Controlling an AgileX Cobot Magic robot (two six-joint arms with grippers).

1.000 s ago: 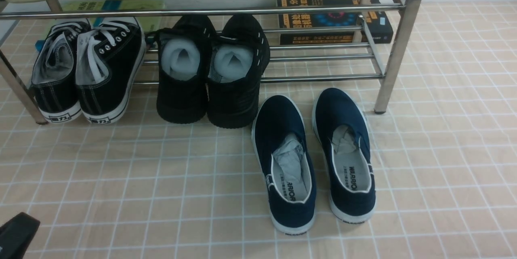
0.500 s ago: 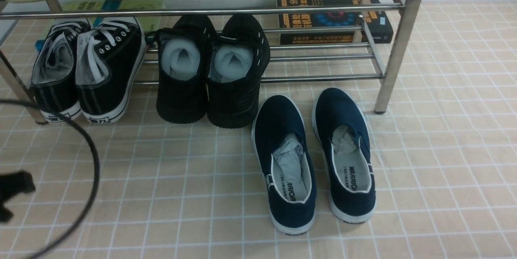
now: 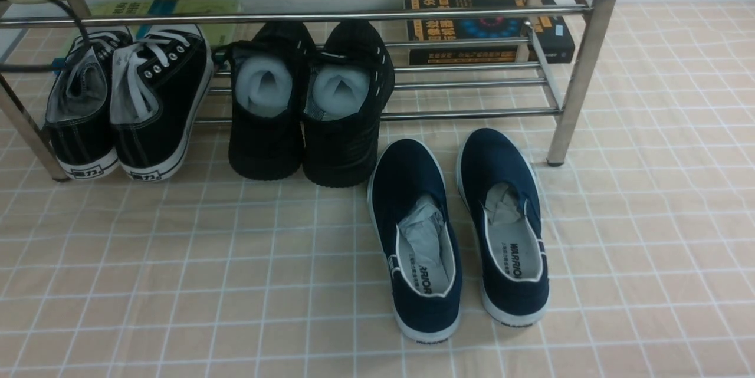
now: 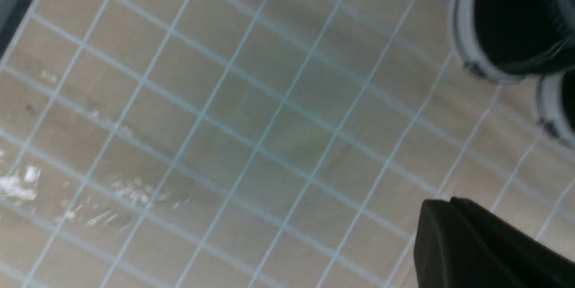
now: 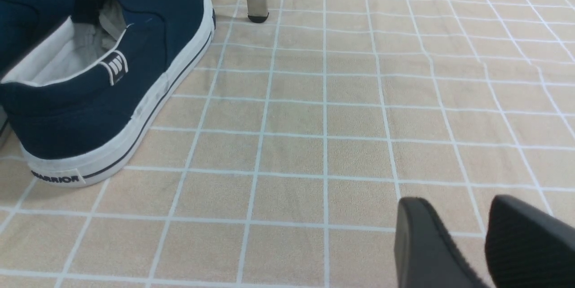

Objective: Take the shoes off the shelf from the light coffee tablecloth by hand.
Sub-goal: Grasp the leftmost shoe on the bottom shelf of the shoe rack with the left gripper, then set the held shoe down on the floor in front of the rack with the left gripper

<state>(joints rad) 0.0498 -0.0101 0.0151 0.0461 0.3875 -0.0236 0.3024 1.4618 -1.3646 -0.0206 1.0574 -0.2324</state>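
Left end effector (image 4: 449,220) was noted closed and empty above the light coffee tablecloth (image 4: 224,121). Shoes (image 3: 127,101) were lodged far left on the lower tier of the shelf (image 3: 581,59). Risks judged: upper rail (image 3: 295,15) struck, or cable (image 3: 82,33) snagged on laces (image 3: 138,71).

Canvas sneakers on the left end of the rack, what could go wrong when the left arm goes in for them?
1. A black cable loops across the canvas sneakers and could snag on their laces or the shelf.
2. The shelf's upper tube sits low above them, so lifting straight up may hit it; pulling outward looks safer.
3. The black mesh shoes stand close beside them, so a wide approach may nudge those.
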